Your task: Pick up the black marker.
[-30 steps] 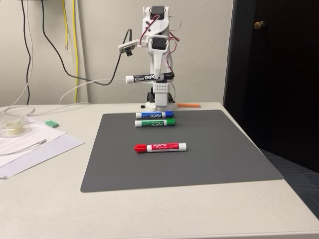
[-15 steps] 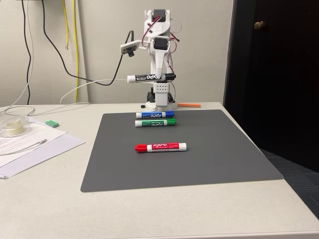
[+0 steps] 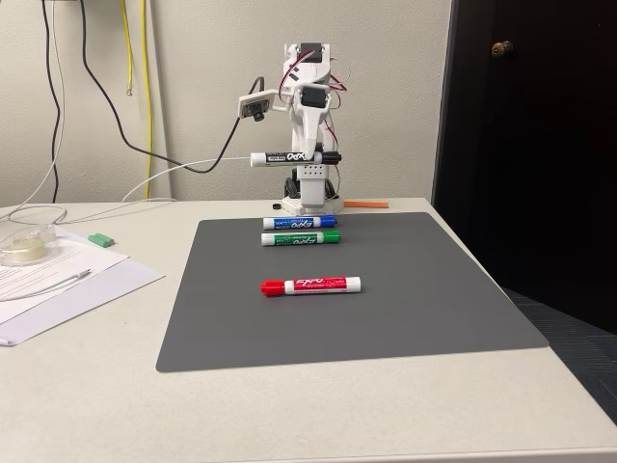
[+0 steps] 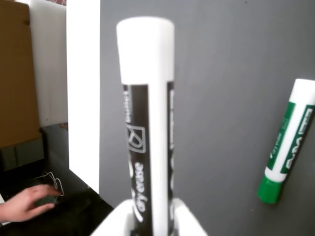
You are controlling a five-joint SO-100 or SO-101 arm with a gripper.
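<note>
The black marker point(image 3: 292, 157) is held level and well above the table point(image 3: 87, 386), over its far edge, clamped by the end effector point(image 3: 310, 154) near the capped end, so that most of the white barrel juts out to the left in the fixed view. In the wrist view the barrel point(image 4: 147, 123) is seen rising from between the 2 white fingers point(image 4: 184, 221), which are closed on it. The grip appears firm, since the marker stays horizontal, and the pick-up is judged essentially done. On the grey mat point(image 3: 415, 299), 3 markers are left lying flat: the blue marker point(image 3: 300, 222) and the green marker point(image 3: 300, 237) close together near the far edge, the red marker point(image 3: 310, 285) nearer the middle.
</note>
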